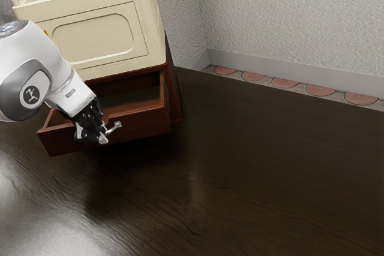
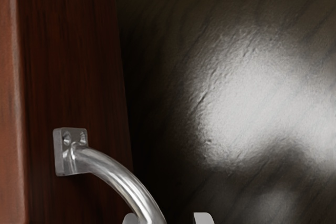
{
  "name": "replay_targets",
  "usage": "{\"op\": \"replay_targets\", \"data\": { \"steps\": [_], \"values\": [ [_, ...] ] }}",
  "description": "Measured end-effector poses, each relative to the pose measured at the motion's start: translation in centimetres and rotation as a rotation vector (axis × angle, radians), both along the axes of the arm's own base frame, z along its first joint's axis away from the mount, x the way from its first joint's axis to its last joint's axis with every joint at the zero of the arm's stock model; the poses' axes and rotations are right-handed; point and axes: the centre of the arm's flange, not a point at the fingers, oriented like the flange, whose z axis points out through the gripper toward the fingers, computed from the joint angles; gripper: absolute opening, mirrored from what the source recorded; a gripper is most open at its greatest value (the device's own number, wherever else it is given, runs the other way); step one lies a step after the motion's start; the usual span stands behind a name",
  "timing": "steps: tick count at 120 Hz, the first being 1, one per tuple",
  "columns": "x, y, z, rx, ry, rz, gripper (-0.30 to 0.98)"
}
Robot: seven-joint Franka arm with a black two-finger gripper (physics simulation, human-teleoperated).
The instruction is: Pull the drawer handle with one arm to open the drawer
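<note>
Nearest the hand camera, pale fingertips of the black two-finger tool, parted, with the curved drawer handle between. Close against one fingertip, with a visible gap toward the other; so open around the metal rather than clamped on it. Silver, smooth and rounded, rising from a squarish mounting plate with screw holes, fixed to the front of the drawer.

In the exterior view, the same drawer partly pulled out of a red-brown wooden cabinet, its dark interior exposed from above. Handle on the outer face, right beside the tool. White and grey robot arm reaching in from the exterior view's left, across part of the cabinet and drawer.

On top of the cabinet, a large cream storage box, with raised grips at both ends and a rounded rectangular panel on its side. Beneath the cabinet, a dark wood-grained table, with bright glare toward the exterior view's lower left. Beyond the table, textured light grey walls, a plain baseboard and a strip of floor patterned with reddish rounded shapes.
</note>
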Motion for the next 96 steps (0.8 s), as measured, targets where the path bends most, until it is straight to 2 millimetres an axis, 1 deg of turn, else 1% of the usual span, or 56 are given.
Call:
{"op": "replay_targets", "data": {
  "steps": [16,39,51,57,68,76,83,88,93,96],
  "values": [
    [0.1,-0.5,-0.2,-0.005,0.005,0.0,0.08],
    [0.0,-0.6,-0.2,-0.011,0.008,0.011,0.11],
    [-0.3,-0.4,0.4,-0.012,-0.006,0.019,0.12],
    [-0.6,-0.4,1.1,-0.013,-0.019,0.023,0.13],
    [-1.8,-0.2,3.6,-0.015,-0.07,0.033,0.14],
    [-2.2,-0.2,6.6,-0.009,-0.11,0.033,0.14],
    [-1.4,-0.2,9.5,0.001,-0.124,0.03,0.18],
    [-0.8,-0.2,11.4,0.008,-0.124,0.03,0.26],
    [0.0,-0.4,12.9,0.01,-0.112,0.026,0.33],
    [1.0,-0.8,13.7,0.009,-0.097,0.019,0.37]
  ]
}}
